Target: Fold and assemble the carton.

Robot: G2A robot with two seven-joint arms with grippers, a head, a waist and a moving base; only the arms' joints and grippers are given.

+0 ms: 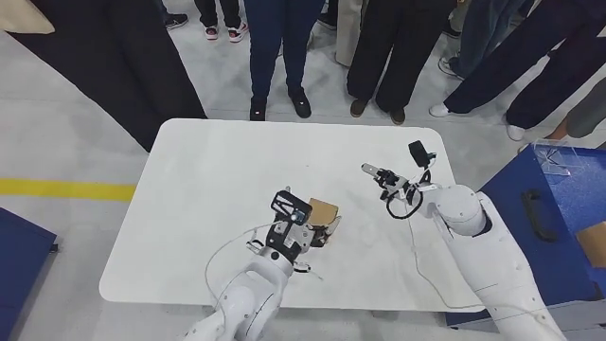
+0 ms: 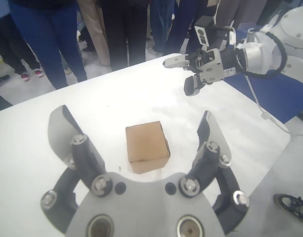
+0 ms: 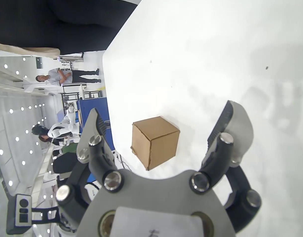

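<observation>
A small brown carton [image 1: 323, 210] stands on the white table [image 1: 208, 180] near its middle, folded into a closed cube. My left gripper [image 1: 314, 228] is well above it and open. In the left wrist view the carton [image 2: 146, 146] shows between the spread fingers [image 2: 65, 124], on the table well below them, and neither finger touches it. My right gripper [image 1: 372, 171] hovers open to the right of the carton and farther back; it also appears as the right gripper [image 2: 180, 76] beyond the box. From the right wrist, the carton [image 3: 155, 141] lies ahead of the open right gripper [image 3: 161, 108].
Several people stand close along the table's far edge [image 1: 284, 104]. A blue cabinet [image 1: 559, 208] stands off the right side. A thin cable [image 1: 421, 265] hangs from the right arm over the table. The left half of the table is bare.
</observation>
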